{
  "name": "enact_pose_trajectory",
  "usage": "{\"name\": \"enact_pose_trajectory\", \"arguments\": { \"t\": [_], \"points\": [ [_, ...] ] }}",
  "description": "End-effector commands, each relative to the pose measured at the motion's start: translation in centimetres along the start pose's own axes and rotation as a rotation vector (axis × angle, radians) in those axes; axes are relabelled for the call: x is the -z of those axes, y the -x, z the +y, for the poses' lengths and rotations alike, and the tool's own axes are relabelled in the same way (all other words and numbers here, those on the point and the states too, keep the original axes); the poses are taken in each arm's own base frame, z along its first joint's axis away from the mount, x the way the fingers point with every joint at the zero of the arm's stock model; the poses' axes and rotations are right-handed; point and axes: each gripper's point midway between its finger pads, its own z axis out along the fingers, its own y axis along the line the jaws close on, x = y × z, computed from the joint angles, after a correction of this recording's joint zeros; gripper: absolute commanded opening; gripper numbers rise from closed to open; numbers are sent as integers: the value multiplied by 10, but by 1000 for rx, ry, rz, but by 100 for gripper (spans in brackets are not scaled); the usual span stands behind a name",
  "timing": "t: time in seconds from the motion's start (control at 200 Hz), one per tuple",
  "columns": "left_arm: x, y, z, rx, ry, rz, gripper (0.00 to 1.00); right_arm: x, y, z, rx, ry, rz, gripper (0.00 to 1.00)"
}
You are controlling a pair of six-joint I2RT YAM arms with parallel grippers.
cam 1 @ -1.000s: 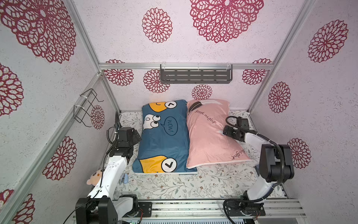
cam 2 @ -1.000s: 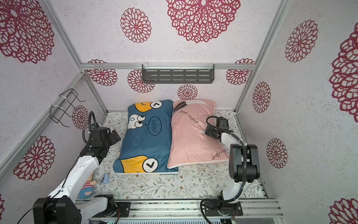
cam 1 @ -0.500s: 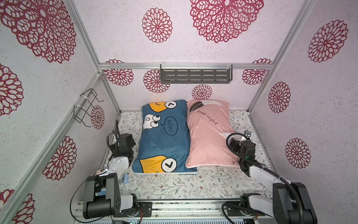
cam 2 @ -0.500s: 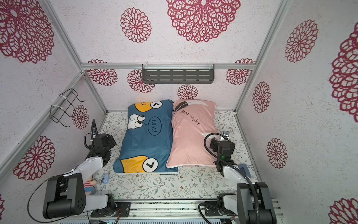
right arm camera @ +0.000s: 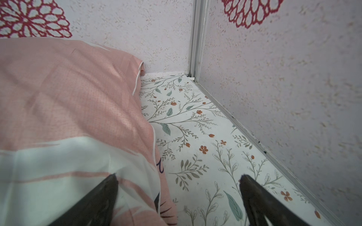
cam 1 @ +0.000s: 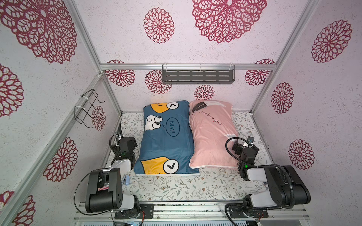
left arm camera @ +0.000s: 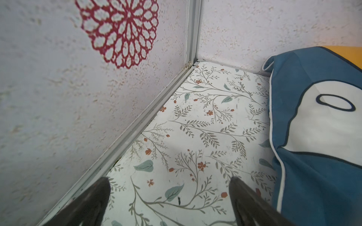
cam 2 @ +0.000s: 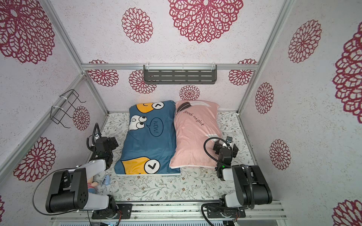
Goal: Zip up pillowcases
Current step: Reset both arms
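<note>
We see no zipper pull in any view, and that is the main risk: a gripper closing on guesswork would pinch loose cloth or piping, not the slider. Nearest us, the blue case shows a pale strip along its near short edge. We cannot tell whether that is an open seam or only trim, so we judge neither case zipped.

A small toy lies by the left arm, off the blue case's near left corner, and could snag a low sweep. The right gripper, jaws wide apart and empty, straddles the outer long edge of the pink case, one finger over cloth and one over the sheet. Shutting there would grab a fold and drag the pillow. Both cases lie loose on the sheet, so a one-armed pull could slide the whole pillow rather than close the teeth.

Taking the blue case as our mark, the left gripper, also spread wide and holding nothing, hovers over bare sheet just beside the case's left long edge. It is about midway along, aimed at the far corner. The pink case lies against the blue case's right edge, touching from near end to far. The right gripper sits beyond that — on the pink case's side away from the blue, toward its near half.
</note>
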Motion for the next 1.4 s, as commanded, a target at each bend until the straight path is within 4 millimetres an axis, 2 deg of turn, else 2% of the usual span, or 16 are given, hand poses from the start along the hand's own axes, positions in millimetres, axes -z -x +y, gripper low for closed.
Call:
{"name": "enact_pose_trajectory", "arguments": {
  "t": [0.0,0.085,0.185,0.335,0.425,0.46,0.485,0.52,0.58,0.621,0.746,1.396],
  "points": [
    [7,15,-5,20,-57,-71,98,2,8,-7,17,-42,-44,99],
    [11,18,-12,67,-107,-99,98,3,9,-7,17,-37,-52,99],
    [5,16,-17,90,-122,-110,98,4,8,-5,23,-24,-55,99],
    [-4,11,-33,35,-144,-116,98,3,7,1,37,7,-55,99],
    [-3,10,-31,39,-137,-118,98,3,5,5,42,33,-53,99],
    [-3,10,-31,37,-140,-118,98,1,-3,4,35,21,-41,99],
    [-3,10,-31,35,-142,-118,98,0,2,3,41,13,-80,99],
    [-3,10,-32,37,-143,-119,98,-1,-5,4,43,17,-24,99],
    [-2,8,-32,35,-149,-121,98,-1,1,1,32,9,-66,99],
    [-2,6,-33,38,-155,-123,98,-1,-4,1,24,12,-27,99],
    [-2,2,-37,27,-169,-147,98,-4,-2,-1,18,11,-44,99],
    [0,3,-39,16,-167,-155,98,-5,-3,-1,12,14,-26,99]
  ]
}}
